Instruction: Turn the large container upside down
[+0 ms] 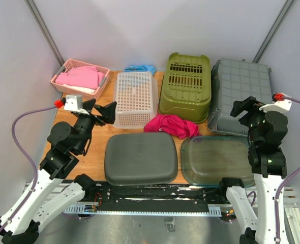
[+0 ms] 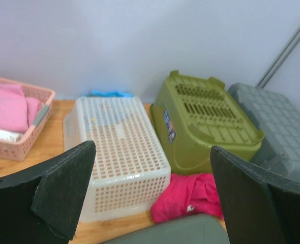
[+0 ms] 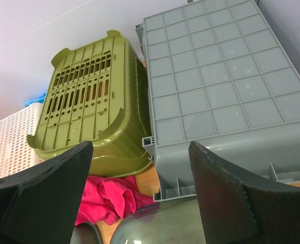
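At the far left corner of the wooden worktop (image 1: pixel 95 155) sat a pink basket (image 1: pixel 63 81) holding folded pink cloth (image 1: pixel 81 76). Just in front of it hovered the left tool (image 1: pixel 100 111), its two black fingers (image 2: pixel 63 188) spread wide with nothing between them, pointing towards the back wall. Next along lay a white perforated basket (image 1: pixel 135 96), bottom up, with a blue cloth (image 1: pixel 140 68) behind it by the wall. In front of that basket a dark grey lid (image 1: pixel 141 158) lay flat near the arm bases. A magenta cloth (image 1: pixel 171 125) was bunched between the white basket, the grey lid and an olive-green basket (image 1: pixel 186 86), which also lay bottom up. To the right of the grey lid a clear lid (image 1: pixel 216 159) lay flat at the near edge. The large grey container (image 1: pixel 240 89) lay at the far right of the worktop, just beside the green basket, its gridded base facing up. The right tool (image 1: pixel 244 113) hung by the container's front edge, clear of it, its fingers (image 3: pixel 43 198) spread apart and gripping nothing.
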Controlling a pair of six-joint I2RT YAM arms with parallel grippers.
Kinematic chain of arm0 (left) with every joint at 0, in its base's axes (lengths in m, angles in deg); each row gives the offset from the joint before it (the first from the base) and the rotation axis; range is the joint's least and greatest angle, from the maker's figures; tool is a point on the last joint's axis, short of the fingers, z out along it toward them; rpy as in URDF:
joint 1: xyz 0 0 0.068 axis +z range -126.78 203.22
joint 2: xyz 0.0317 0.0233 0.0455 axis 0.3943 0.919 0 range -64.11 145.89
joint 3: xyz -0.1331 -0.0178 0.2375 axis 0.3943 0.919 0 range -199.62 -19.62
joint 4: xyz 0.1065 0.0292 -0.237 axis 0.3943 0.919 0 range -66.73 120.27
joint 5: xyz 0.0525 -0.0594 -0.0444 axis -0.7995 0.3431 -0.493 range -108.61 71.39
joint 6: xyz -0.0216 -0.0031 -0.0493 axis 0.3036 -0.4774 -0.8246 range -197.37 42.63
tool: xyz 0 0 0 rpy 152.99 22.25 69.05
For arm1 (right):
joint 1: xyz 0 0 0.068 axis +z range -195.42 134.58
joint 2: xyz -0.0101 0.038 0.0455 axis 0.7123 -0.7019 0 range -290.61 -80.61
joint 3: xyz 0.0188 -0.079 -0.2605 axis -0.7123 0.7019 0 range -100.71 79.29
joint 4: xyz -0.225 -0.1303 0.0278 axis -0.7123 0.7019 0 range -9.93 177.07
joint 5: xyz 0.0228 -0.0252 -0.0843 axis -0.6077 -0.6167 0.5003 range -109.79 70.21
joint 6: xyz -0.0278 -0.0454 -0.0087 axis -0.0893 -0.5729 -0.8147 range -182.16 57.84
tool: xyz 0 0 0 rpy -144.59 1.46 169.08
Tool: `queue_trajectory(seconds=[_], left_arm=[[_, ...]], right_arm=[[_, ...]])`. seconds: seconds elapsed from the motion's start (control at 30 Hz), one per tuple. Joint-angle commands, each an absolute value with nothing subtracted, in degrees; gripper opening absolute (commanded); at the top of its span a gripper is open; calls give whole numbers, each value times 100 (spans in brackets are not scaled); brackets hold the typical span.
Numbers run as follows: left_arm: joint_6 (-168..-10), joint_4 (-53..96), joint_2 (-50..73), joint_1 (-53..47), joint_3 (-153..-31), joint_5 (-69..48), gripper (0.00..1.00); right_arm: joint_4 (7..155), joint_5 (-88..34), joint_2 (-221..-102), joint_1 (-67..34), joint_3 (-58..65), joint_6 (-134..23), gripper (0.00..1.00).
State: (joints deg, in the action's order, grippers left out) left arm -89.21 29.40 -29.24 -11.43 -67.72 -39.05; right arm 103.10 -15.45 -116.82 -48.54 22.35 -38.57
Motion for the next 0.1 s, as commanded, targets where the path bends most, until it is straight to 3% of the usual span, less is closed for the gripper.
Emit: queue_trajectory(seconds=[0.0,0.07], left_arm=[[-8775,2366,-2997,-1171,-6917,-3816,99],[-8812,2470,-2917,-1167,-6973,-3856,99]], right_arm=[[10274,-1264,-11607,-4771,2215,-3935,78],[10299,-1294,-11649,-4771,2195,-3956,78]])
